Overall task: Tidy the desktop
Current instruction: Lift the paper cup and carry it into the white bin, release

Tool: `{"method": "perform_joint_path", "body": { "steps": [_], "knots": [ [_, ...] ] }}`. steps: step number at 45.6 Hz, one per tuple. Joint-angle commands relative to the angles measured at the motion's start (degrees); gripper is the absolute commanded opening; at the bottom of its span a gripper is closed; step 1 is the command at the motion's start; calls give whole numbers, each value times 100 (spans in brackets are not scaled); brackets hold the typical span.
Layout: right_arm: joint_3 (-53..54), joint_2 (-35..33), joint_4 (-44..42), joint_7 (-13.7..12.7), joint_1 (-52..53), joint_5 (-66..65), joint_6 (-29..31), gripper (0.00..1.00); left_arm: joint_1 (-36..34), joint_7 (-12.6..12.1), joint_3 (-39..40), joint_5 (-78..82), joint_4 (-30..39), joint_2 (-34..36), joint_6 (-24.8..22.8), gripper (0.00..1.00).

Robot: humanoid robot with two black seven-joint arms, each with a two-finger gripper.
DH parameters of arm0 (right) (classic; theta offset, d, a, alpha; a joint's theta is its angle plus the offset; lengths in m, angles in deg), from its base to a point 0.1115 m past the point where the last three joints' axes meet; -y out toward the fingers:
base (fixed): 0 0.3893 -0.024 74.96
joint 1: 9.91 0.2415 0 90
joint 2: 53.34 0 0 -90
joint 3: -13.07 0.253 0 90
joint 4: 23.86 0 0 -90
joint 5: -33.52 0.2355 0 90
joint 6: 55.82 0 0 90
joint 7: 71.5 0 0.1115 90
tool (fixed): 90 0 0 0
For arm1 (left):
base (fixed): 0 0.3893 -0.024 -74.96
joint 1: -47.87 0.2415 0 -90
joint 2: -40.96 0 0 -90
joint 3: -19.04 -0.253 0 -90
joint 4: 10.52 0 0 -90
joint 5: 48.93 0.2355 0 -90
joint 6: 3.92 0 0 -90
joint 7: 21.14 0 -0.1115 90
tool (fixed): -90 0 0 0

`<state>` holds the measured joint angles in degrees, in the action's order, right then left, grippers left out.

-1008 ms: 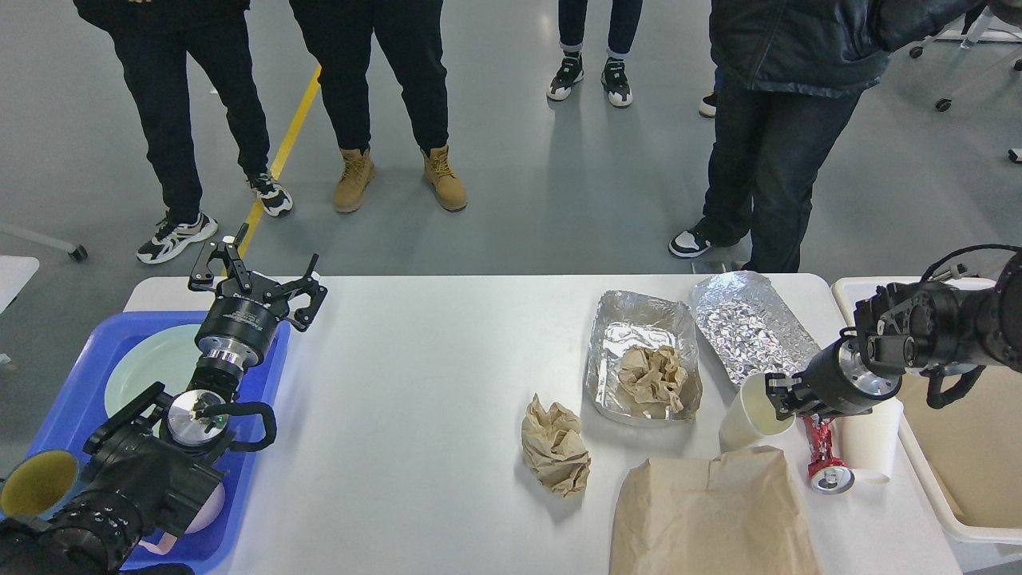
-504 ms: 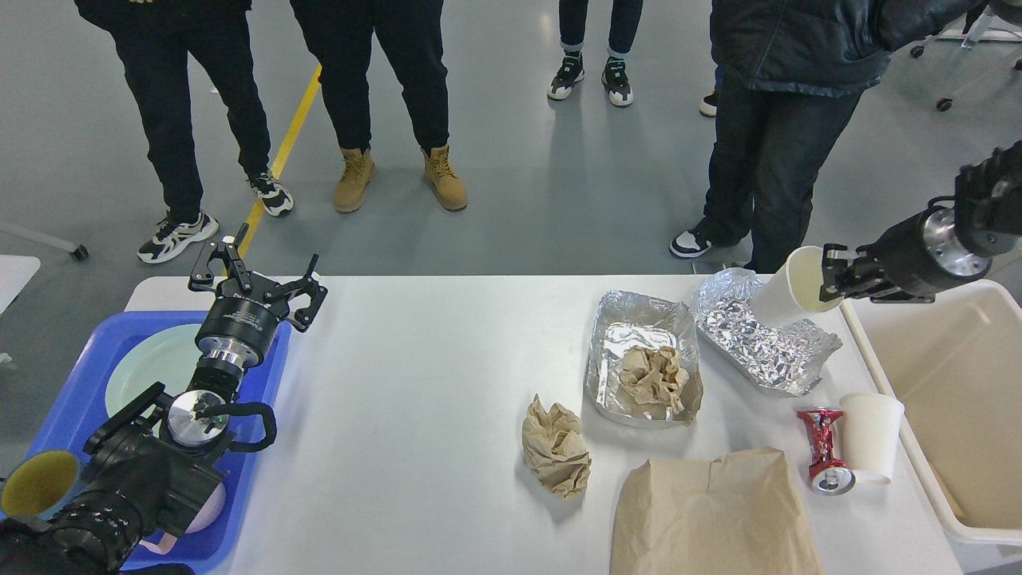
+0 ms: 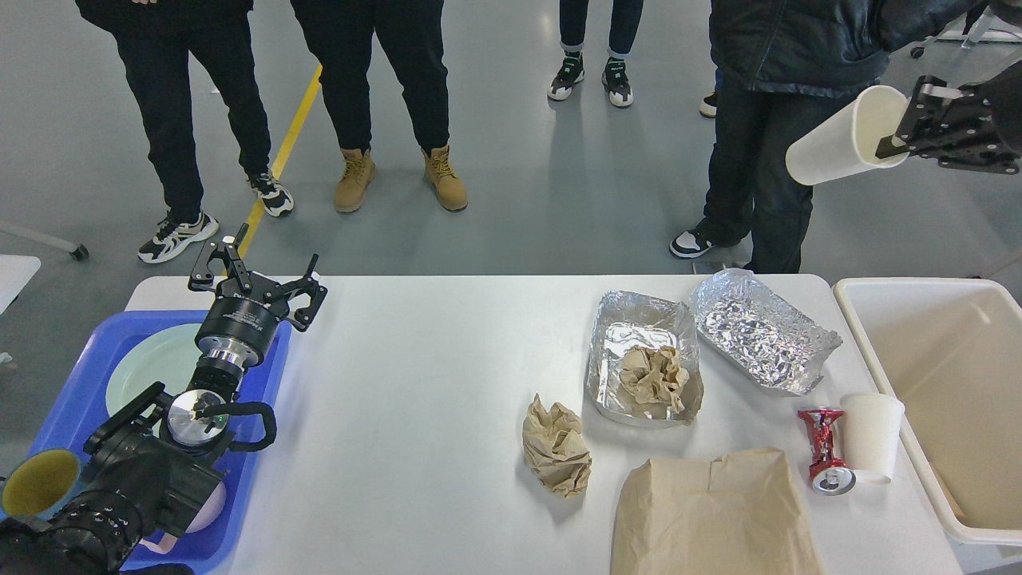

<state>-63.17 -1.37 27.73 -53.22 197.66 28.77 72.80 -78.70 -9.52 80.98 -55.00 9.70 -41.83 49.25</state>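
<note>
Right fingers point(image 3: 918, 128) grip a paper cup point(image 3: 845, 137) high above the desktop point(image 3: 415, 383).

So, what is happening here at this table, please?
A two-armed robot is tidying the desktop. Its right hand holds a white paper cup high in the air, tilted, above the far end of the cream bin. The left hand is open and hovers at the blue tray, holding nothing. On the desktop remain two foil trays, crumpled paper, a paper bag, a crushed can and another cup. Several people stand watching.
</note>
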Motion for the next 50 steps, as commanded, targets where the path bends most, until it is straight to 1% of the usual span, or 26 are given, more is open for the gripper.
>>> {"method": "perform_joint_path", "body": {
  "steps": [1,4,9,12,15,16,20,27,28,31,35,39,50],
  "knots": [
    [197,-406,-781,-44,-689,62,-73,0,0,-2,-6,0,0,0,0,96],
    [338,-477,-1238,-53,-1331,202,-257,0,0,-2,2,0,0,0,0,96],
    [487,-495,-2099,-61,-2692,519,-845,0,0,-2,-6,0,0,0,0,96],
    [575,-486,-2461,-70,-3431,616,-1127,0,0,-2,-6,0,0,0,0,96],
    [672,-486,-2619,-70,-3977,643,-1312,0,0,-2,-6,0,0,0,0,96],
    [750,-495,-2681,-79,-4283,643,-1469,0,0,6,-6,0,0,0,0,96],
    [848,-468,-2786,-96,-4777,643,-1856,0,0,-2,-6,0,0,0,0,96],
    [1190,-424,-2971,-228,-5621,739,-2577,1,0,-2,-6,0,0,0,0,96],
    [1277,-424,-3006,-228,-5726,765,-2691,12,0,-2,-6,0,0,0,0,96],
    [1576,-407,-3077,-228,-6034,801,-3069,52,0,-2,2,0,0,0,0,96],
    [1963,-319,-3112,-220,-6377,801,-3649,100,0,6,-6,0,0,0,0,96],
    [2175,-266,-3086,-220,-6579,792,-3922,100,0,-2,-6,0,0,0,0,96],
    [2201,-213,-3033,-220,-6694,783,-3914,100,0,-2,3,0,0,0,0,96]
  ]
}}
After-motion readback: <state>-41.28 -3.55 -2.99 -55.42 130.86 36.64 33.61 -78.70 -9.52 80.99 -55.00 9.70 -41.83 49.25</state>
